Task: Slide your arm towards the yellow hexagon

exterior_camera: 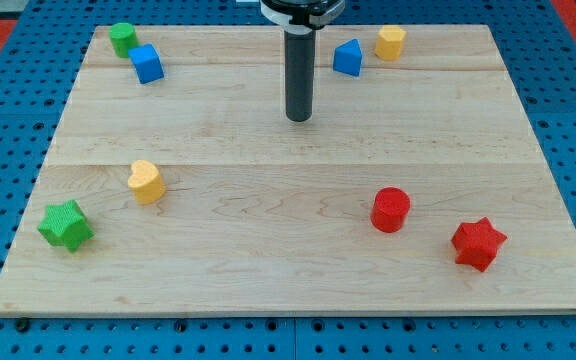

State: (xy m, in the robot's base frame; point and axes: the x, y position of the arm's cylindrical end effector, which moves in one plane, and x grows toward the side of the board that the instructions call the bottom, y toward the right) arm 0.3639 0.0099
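a: where was my tip point(299, 118) at that moment?

b: it stood on the wooden surface point(298, 260), in the upper middle of the view, touching no block. there were no jaws to speak of, only the straight dark rod, so nothing was open, shut or held.

a: and the yellow hexagon point(390, 42)?

b: near the view's top edge, up and to the view's right of my tip. its outline was small, so i took it for the hexagon mostly because the other yellow piece, the yellow heart point(146, 181), sat far off at the view's left. the blue triangle point(348, 58) lay just beside the hexagon, on its left, between it and my tip.

a: how far along did that put the task?

b: i judged it partly done at best. my tip was near that top-right pair but clearly apart from the hexagon, so the closing slide up and rightward was left. a straight line risked clipping the blue triangle.

a: anything else in the way?

b: no. the green cylinder point(122, 38) and blue cube point(148, 63) sat top left, the green star point(66, 224) bottom left, the red cylinder point(390, 209) and red star point(478, 243) bottom right, all well apart.
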